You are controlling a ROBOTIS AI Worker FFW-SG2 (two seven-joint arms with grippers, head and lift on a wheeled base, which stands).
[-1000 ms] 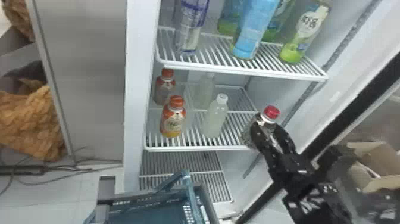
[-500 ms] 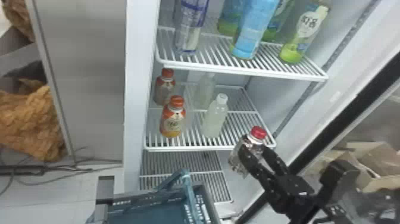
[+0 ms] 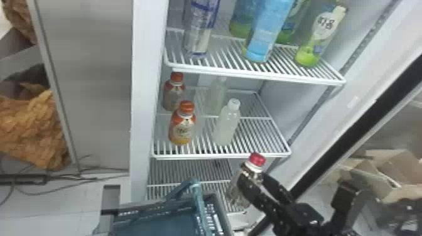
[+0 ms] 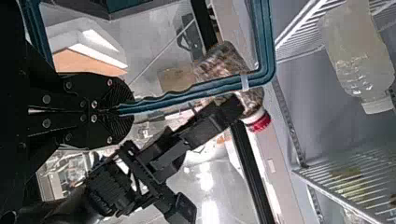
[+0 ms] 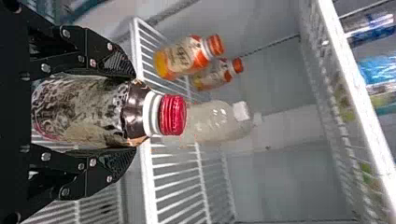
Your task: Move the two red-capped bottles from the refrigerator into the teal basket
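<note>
Beyond the teal basket (image 3: 179, 225), toward two o'clock, the right gripper (image 3: 256, 180) grasps a red-capped bottle (image 3: 235, 191); the raised handle (image 3: 197, 191), clenched by the left gripper (image 4: 125, 110), stands between. A white-capped bottle (image 3: 227, 124) sits on the refrigerator shelf.

The right arm (image 3: 303, 216) is black, built of blocky housings, with a ribbed section and a smooth, rounded length. The right gripper (image 3: 253, 177) and the left gripper (image 4: 133, 110) are black too, their plate-like fingers studded with round silvery screws and finely grooved toward the tips.
</note>
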